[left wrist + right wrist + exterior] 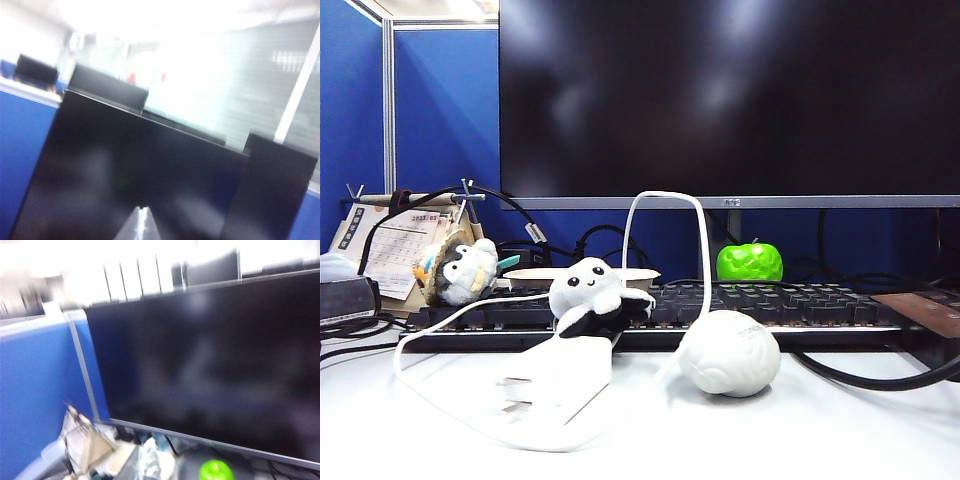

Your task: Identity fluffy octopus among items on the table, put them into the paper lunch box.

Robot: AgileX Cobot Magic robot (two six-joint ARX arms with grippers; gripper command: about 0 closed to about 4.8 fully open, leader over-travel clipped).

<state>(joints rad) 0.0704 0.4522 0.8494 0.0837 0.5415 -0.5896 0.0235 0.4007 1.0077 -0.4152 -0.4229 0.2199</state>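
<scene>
Fluffy octopus (588, 292) is sitting on the near edge of the keyboard (750, 305), left of centre, with the paper lunch box (638, 274) just behind it, so nothing is packed yet. Left gripper (142, 225) is showing clenched tips against the monitor (720, 95); right gripper, out of frame, is clenched too, both empty.

The octopus (588, 292) sat on the charger (560, 375). A cable (670, 215) arched at its three o'clock, with the keyboard (770, 305) behind.
</scene>
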